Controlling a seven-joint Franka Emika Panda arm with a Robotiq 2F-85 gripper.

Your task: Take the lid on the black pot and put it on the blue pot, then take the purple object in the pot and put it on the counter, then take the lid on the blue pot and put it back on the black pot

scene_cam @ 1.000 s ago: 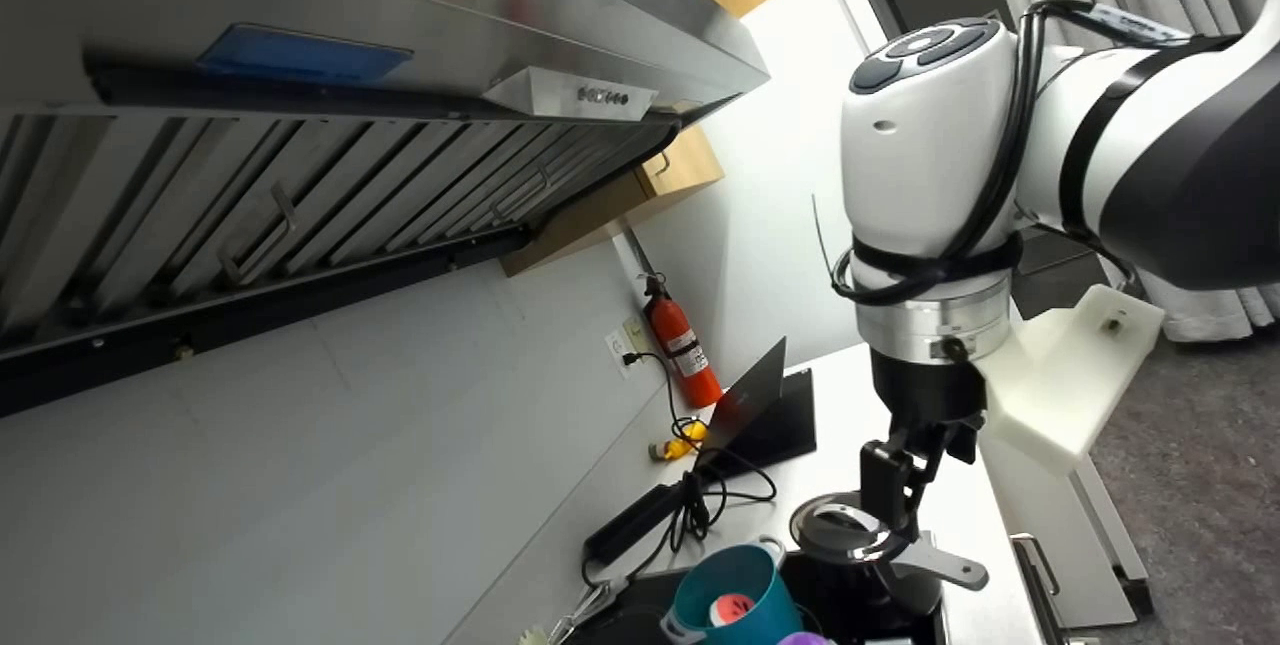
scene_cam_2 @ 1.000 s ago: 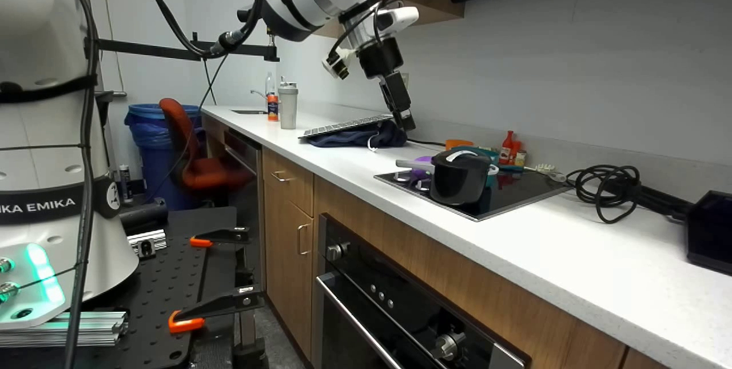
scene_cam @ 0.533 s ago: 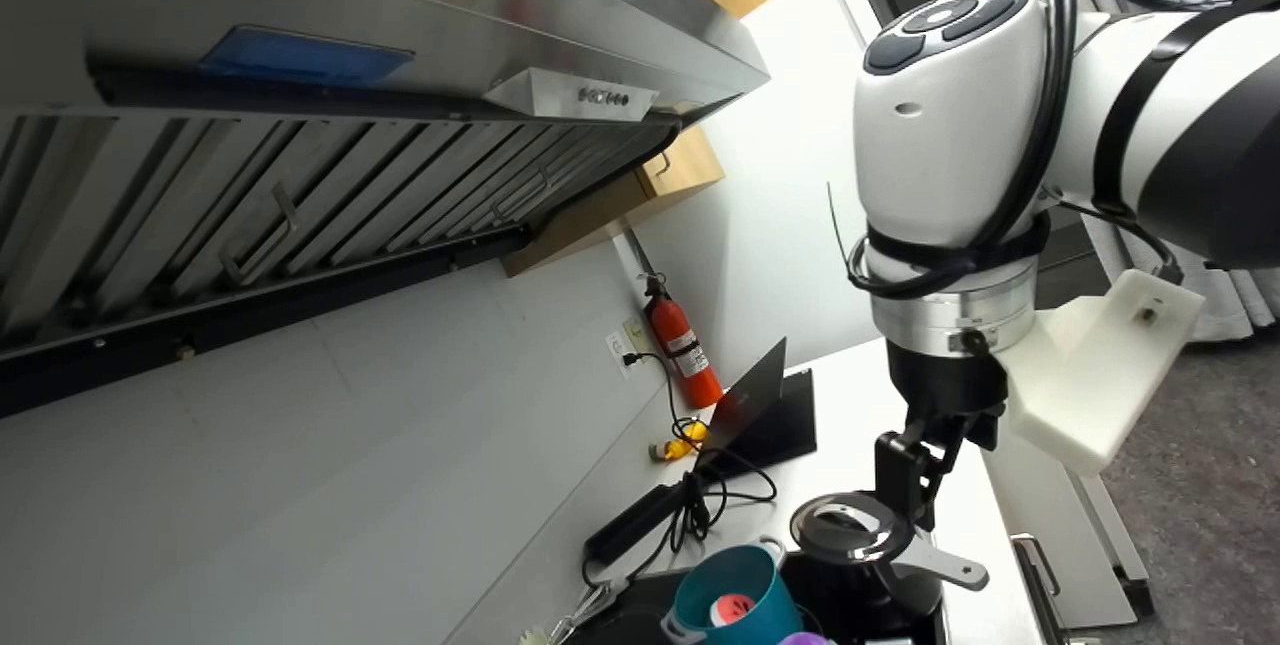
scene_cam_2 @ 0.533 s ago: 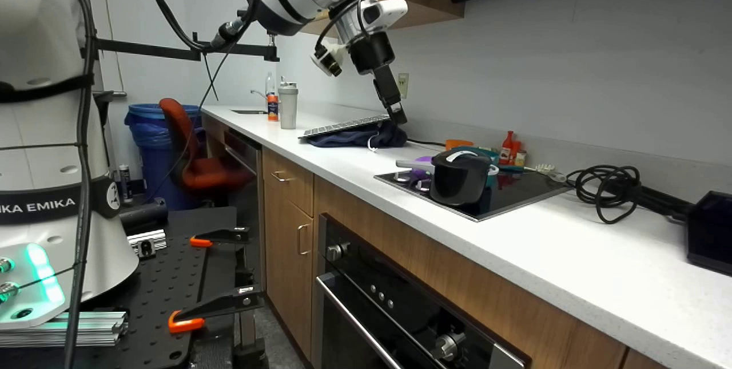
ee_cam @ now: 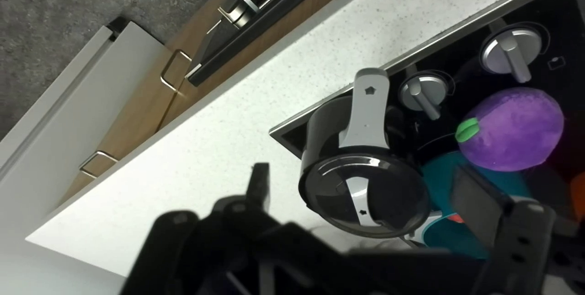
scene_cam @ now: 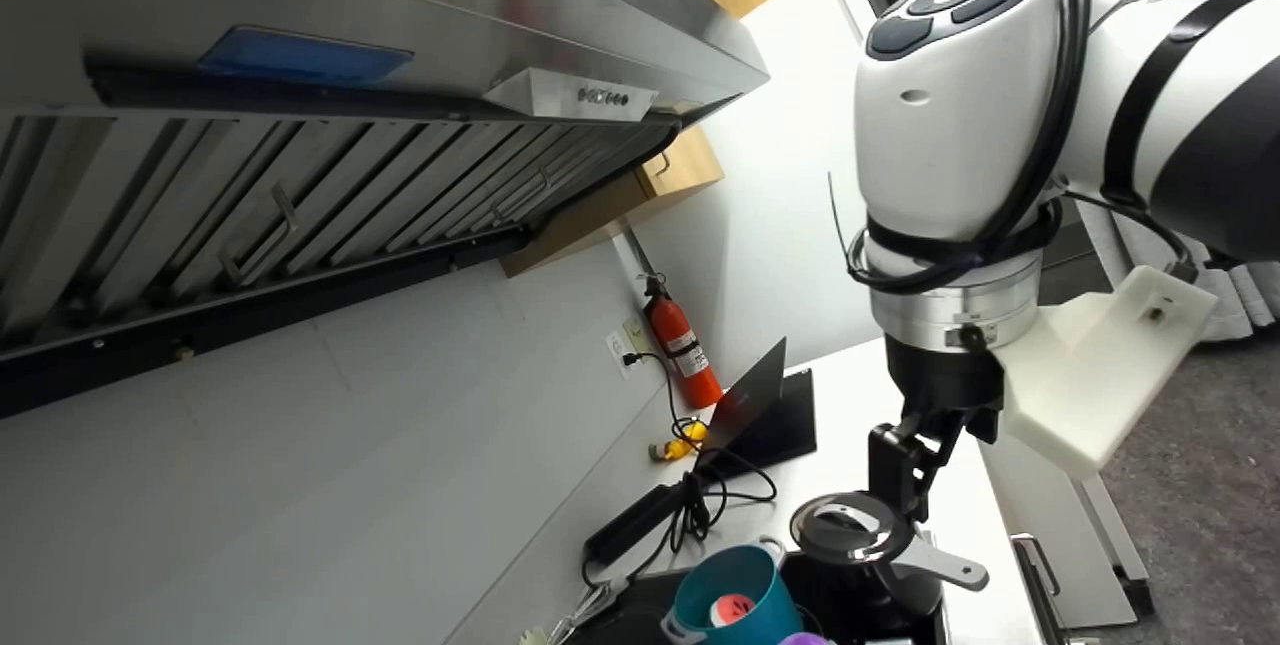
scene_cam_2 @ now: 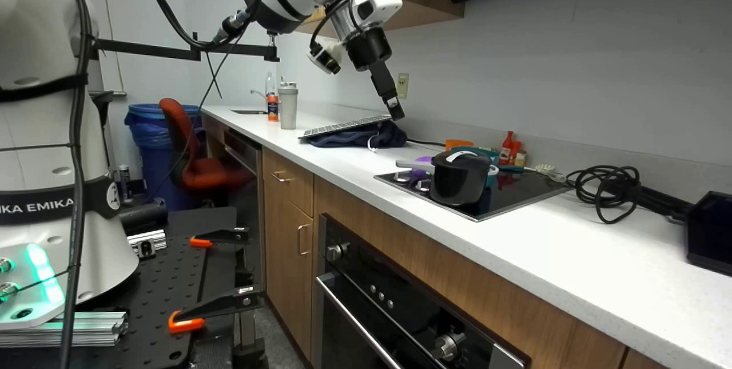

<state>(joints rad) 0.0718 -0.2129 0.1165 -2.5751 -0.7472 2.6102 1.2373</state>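
Observation:
The dark lid [ee_cam: 388, 194] with a grey handle sits on the black pot [ee_cam: 325, 123], which has a long grey side handle; both also show in an exterior view [scene_cam_2: 457, 186]. The blue pot [scene_cam: 745, 593] stands beside it, open, with a red-pink thing inside. A purple eggplant-like object [ee_cam: 512, 130] with a green tip lies beside the blue pot; it also shows in an exterior view [scene_cam_2: 424, 166]. The black pot's inside is hidden by the lid. My gripper [ee_cam: 368, 192] is open and empty, above the lid, with fingers apart on either side of it in the wrist view.
The pots stand at a corner of the black hob [scene_cam_2: 520, 191], set in the white counter [scene_cam_2: 577, 260]. Hob knobs [ee_cam: 422, 93] line its front. Cables [scene_cam_2: 606, 186], small bottles [scene_cam_2: 508, 149] and a keyboard on dark cloth [scene_cam_2: 366, 135] lie around. A range hood [scene_cam: 400, 95] hangs above.
My gripper has risen slightly, moving left in one exterior view and a little right in the other. The lid, pots and purple object have not moved.

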